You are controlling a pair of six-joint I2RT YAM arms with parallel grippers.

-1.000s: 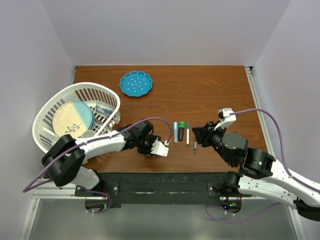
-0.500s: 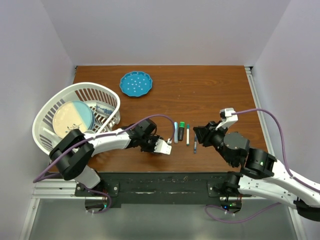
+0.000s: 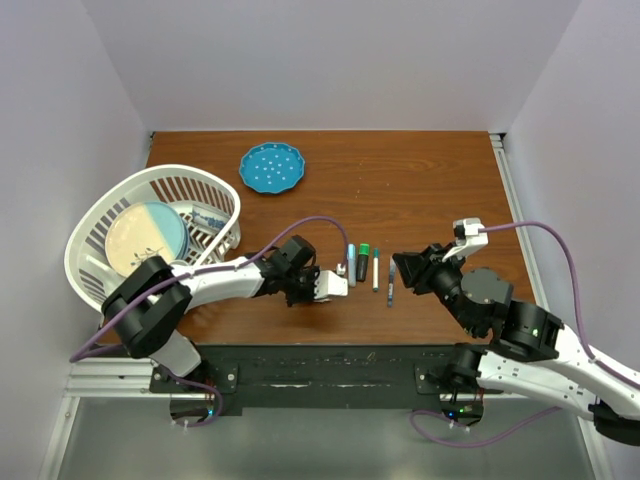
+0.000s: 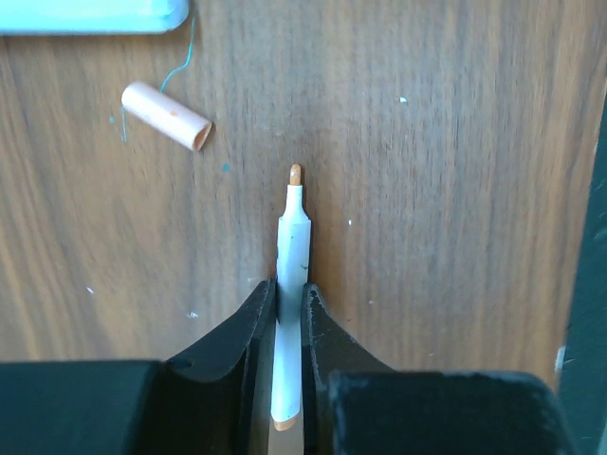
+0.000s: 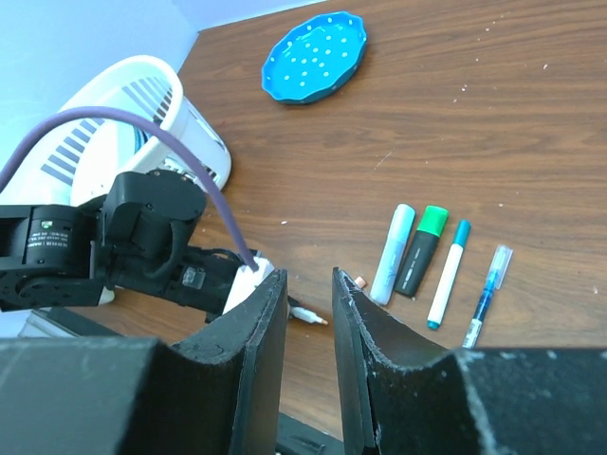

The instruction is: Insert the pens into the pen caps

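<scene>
My left gripper [image 4: 289,286] is shut on a slim white pen [image 4: 290,256] whose bare orange tip points away over the wood. A short pink pen cap [image 4: 167,116] lies loose up and left of that tip, apart from it. In the top view the left gripper [image 3: 339,279] sits just left of a row of pens. The cap [image 5: 359,282] and held pen [image 5: 309,314] also show in the right wrist view. My right gripper [image 3: 400,270] is open and empty, right of the row; between its fingers [image 5: 261,322] I see the left gripper.
The row holds a light blue capped pen [image 3: 351,262], a green-capped dark marker [image 3: 363,260], a teal-capped white pen [image 3: 376,268] and a thin blue pen [image 3: 390,287]. A blue dotted plate [image 3: 271,168] lies at the back. A white basket [image 3: 105,215] with dishes stands left.
My left gripper has closed on the white pen beside the row of pens. My right gripper has drawn back slightly to the right.
</scene>
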